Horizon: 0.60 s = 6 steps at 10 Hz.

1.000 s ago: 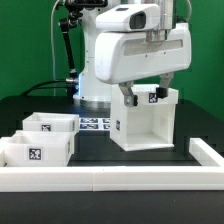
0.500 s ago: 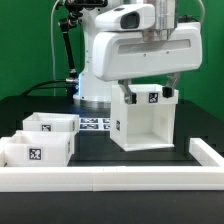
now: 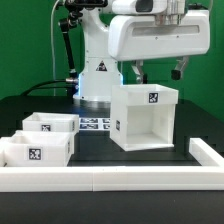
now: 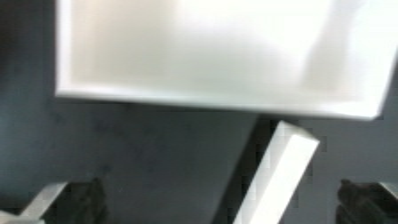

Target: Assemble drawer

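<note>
Robotics lab, test bench. Evidence: 1 robot arm point(image 3: 155, 35) at the rear edge of the black table point(image 3: 95, 150); plain green backdrop point(image 3: 25, 50); marker board point(image 3: 93, 123); square tags point(image 3: 153, 97) on the drawer point(image 3: 145, 125); white rail point(image 3: 110, 178) along the front edge.

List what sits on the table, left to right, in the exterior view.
Nearer tray → marker board → drawer casing. The farther tray overlaps the nearer one, so it is left unordered.

The blurred white drawer casing point(image 4: 205, 50) sits on the dark table point(image 4: 143, 150), with a narrow white strip point(image 4: 285, 170) just beside it. The gripper point(image 4: 214, 200) has its fingertips point(image 4: 63, 200) spread wide and holds nothing.
</note>
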Each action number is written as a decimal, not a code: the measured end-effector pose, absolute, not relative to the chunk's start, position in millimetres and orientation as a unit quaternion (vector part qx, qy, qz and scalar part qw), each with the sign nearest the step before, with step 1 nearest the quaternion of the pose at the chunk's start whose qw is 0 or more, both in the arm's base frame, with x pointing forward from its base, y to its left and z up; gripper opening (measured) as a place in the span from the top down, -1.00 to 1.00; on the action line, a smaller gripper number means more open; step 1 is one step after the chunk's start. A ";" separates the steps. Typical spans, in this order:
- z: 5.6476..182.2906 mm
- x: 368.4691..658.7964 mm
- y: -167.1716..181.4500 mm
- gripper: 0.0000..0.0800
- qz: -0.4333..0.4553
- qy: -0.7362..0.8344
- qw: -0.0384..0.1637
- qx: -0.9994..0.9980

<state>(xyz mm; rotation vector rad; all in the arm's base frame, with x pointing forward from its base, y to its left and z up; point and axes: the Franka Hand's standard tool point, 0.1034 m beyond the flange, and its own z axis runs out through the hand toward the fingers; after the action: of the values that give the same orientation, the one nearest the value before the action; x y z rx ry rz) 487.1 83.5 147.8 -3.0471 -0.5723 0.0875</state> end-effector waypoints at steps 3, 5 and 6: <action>148.5 485.0 83.9 -0.63 0.028 -0.183 0.019 -0.982; 145.2 483.3 83.8 -0.63 0.027 -0.180 0.021 -0.983; 135.8 473.1 83.8 -0.63 0.030 -0.171 0.024 -0.984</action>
<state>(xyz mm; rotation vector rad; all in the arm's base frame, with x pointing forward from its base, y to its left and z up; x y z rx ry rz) 473.1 83.8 135.8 -3.0470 -0.5301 0.0936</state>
